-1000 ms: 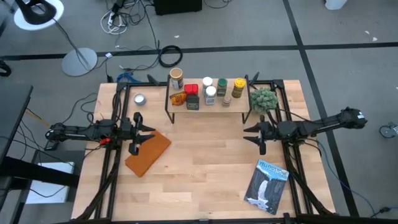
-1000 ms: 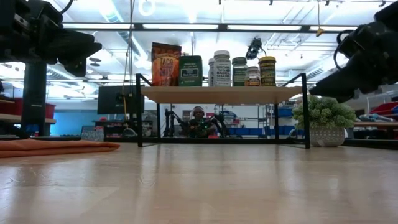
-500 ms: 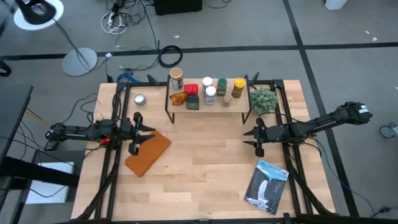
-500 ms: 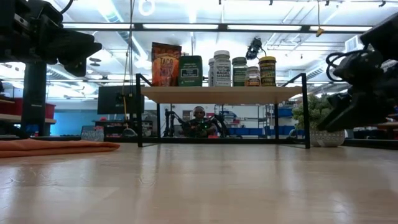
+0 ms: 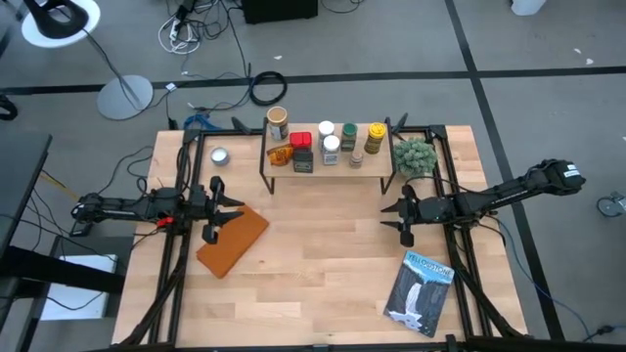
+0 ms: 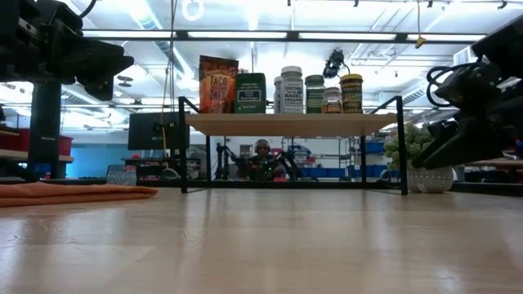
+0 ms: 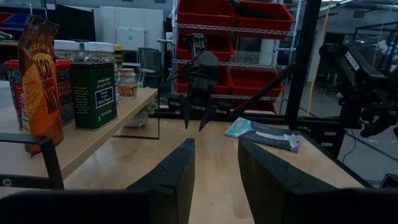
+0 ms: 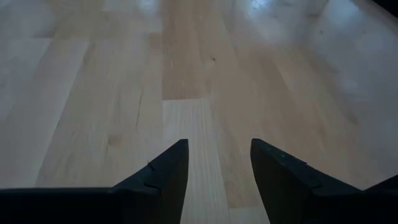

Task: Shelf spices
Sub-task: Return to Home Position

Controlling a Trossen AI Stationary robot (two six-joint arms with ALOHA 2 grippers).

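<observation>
The spices stand in a row on the top board of the shelf (image 5: 326, 168): a tan cylinder (image 5: 277, 124), an orange packet (image 5: 282, 154), a red tin (image 5: 300, 140), a dark box (image 5: 303, 160), and white-lidded (image 5: 331, 148), green-lidded (image 5: 349, 132) and yellow-lidded (image 5: 376, 136) jars. The low view shows the packet (image 6: 218, 84) and the box (image 6: 250, 92) upright on the board. My left gripper (image 5: 227, 207) hovers open at the table's left, beside the brown slab. My right gripper (image 5: 394, 217) is open in front of the shelf's right end, tipped down at bare tabletop (image 8: 186, 118).
A flat brown slab (image 5: 233, 241) lies by the left gripper and a small silver tin (image 5: 219, 155) sits left of the shelf. A potted plant (image 5: 415, 156) stands at the shelf's right end. A blue booklet (image 5: 421, 290) lies near the right front corner.
My right gripper has moved down and slightly toward the table's near-left, tipping its fingers toward the tabletop; it stays open. The left arm and the spices have kept still.
</observation>
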